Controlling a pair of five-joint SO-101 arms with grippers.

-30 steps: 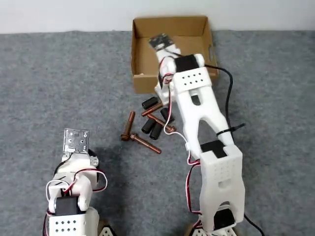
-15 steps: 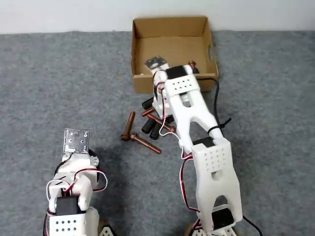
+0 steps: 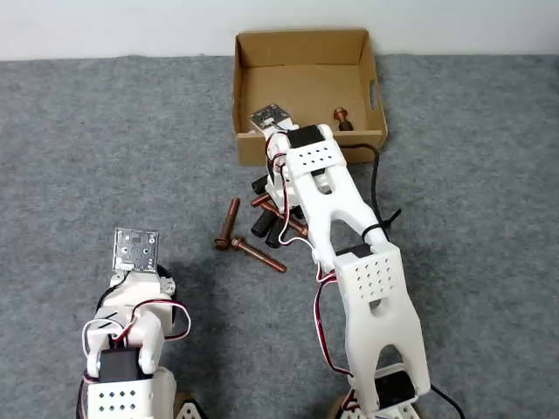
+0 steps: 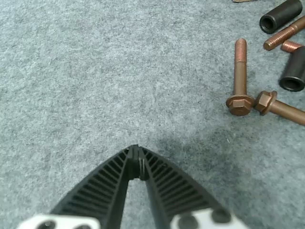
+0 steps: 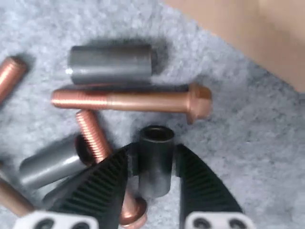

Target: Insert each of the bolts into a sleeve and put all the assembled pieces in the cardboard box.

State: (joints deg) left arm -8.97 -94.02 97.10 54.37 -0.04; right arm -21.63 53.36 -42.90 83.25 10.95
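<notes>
Sleeve [image 5: 155, 167] stands between the spread fingers of the right gripper [image 5: 153, 151] — one finger close on each side, its open end facing away from the wrist. It lies among the loose bolts [image 3: 258, 255] just in front of the box [image 3: 297, 87], with a long bolt [image 5: 128, 101] crosswise just beyond it. One bolt [image 3: 341, 117] rests inside the box by its front wall. The left gripper [image 4: 138, 160] is pressed together, empty, well apart from the box — two bolts lie near it.
</notes>
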